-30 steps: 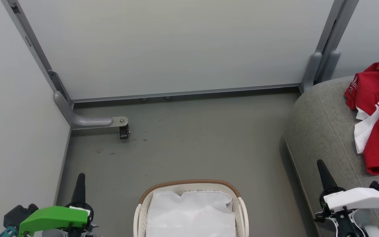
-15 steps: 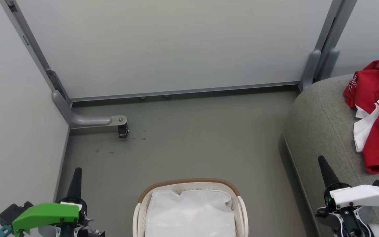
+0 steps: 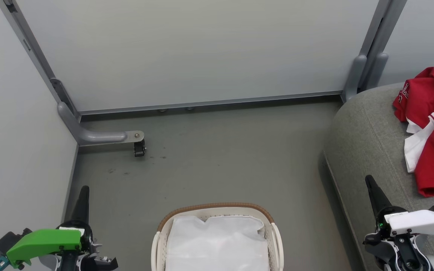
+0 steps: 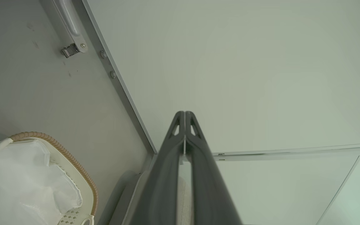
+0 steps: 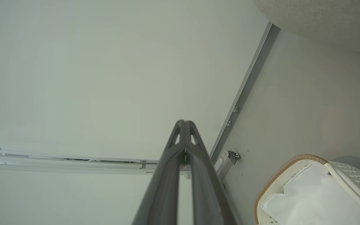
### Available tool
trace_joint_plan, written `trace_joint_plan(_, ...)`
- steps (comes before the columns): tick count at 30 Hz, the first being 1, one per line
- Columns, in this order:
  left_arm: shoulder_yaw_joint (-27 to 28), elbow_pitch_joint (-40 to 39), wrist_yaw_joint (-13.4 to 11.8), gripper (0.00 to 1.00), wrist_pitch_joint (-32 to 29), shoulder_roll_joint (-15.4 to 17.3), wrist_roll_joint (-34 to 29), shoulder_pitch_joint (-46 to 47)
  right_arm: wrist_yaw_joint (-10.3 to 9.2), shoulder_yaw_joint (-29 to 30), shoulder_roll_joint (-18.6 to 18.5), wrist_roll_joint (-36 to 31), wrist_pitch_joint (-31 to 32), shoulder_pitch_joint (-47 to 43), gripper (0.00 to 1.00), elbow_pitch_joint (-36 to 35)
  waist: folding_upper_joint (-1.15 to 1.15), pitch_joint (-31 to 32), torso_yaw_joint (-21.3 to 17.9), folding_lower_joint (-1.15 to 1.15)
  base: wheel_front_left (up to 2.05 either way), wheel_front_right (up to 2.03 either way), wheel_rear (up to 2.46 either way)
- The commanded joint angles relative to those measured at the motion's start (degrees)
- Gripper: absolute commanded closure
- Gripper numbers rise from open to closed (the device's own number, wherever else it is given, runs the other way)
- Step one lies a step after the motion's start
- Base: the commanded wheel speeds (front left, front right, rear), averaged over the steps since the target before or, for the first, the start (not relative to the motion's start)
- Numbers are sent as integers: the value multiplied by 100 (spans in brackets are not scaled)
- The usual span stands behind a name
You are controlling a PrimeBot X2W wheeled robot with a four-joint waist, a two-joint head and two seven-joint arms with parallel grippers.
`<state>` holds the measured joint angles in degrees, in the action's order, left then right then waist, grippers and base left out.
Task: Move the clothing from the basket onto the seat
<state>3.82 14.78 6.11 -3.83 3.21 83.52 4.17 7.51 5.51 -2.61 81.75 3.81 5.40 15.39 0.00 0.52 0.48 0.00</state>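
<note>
We saw the clothing lying on the seat, while the basket showed white liner, no red; our left gripper and right gripper were closed, empty, so the task looked done

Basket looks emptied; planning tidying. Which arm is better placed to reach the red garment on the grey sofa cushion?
Right, probably: the right pincer, shut, hangs by the grey fabric sofa cushion, near the red white-trimmed garment; the left pincer is beyond the white brown-rimmed basket.
</note>
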Motion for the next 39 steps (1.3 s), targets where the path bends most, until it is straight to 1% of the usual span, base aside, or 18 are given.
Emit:
trace_joint_plan(1, 56, -55, 56, 100, -38, 4, 131, 141, -3, 31, -35, 129, 43, 97, 100, -55, 0, -4, -3, 0, 0, 0, 0)
trace_joint_plan(25, 301, -83, 160, 100, -293, -38, 898, 255, -3, 117, -43, 1077, 296, 107, 100, -155, 0, -68, -47, 0, 0, 0, 0)
trace_joint_plan(39, 298, -81, 159, 100, -297, -36, 893, 241, -2, 114, -43, 1076, 288, 105, 100, -152, 0, -70, -48, 0, 0, 0, 0)
